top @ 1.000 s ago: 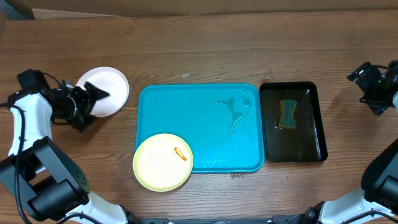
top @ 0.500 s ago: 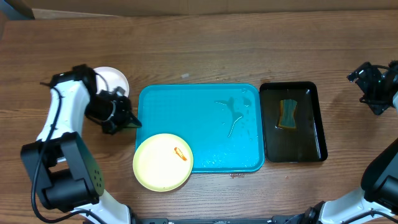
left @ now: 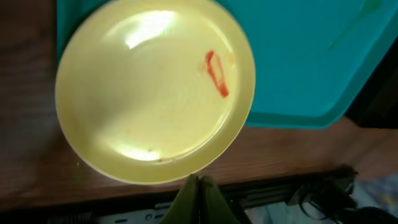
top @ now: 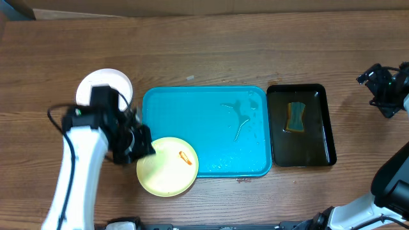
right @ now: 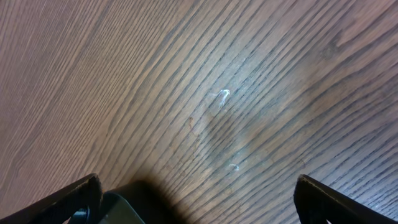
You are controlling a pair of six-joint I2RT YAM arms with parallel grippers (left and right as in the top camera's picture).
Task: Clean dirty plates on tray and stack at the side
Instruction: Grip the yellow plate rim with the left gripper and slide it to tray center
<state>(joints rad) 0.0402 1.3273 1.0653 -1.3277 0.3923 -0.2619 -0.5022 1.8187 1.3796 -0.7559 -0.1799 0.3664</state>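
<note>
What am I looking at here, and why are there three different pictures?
Two robot arms sit at a wooden table, each ending in a two-finger gripper. The wide picture comes from a camera above; the other two from cameras on the wrists. On the table lie a blue tray, a black tray with a sponge, and a white plate. A yellow plate with a red smear rests partly on the blue tray's corner. The left gripper is shut and hovers by that plate; the right gripper is open over bare wood. Neither holds anything.
</note>
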